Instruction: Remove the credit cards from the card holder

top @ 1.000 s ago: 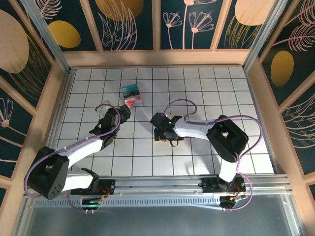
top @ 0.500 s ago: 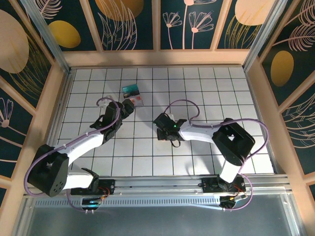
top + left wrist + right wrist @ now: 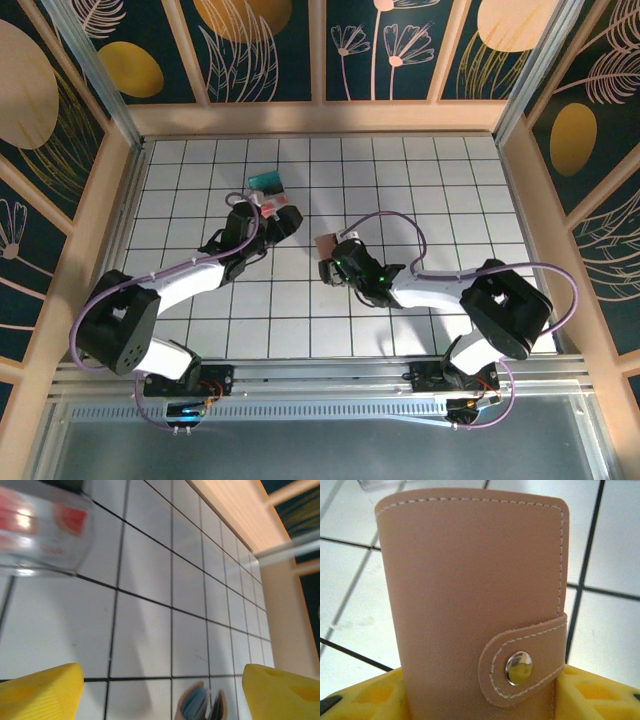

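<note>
Nearest the bases, the right gripper [image 3: 480,697] pinches the card holder [image 3: 470,580] upright by its lower edge, snap tab [image 3: 520,667] fastened, probably to steady it for opening. Beyond the holder, the left gripper [image 3: 160,690] hangs wide and empty. Farther beyond it lies a clear plastic box with red, black [image 3: 40,525] and teal parts.

Top camera looks down over the whole desk [image 3: 450,180]; both wrist cameras share the card holder [image 3: 470,580], only the right one low and close.

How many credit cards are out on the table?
0: the teal and red-and-white thing at the far side is a clear plastic box. Cards may be hidden inside the closed card holder.
</note>
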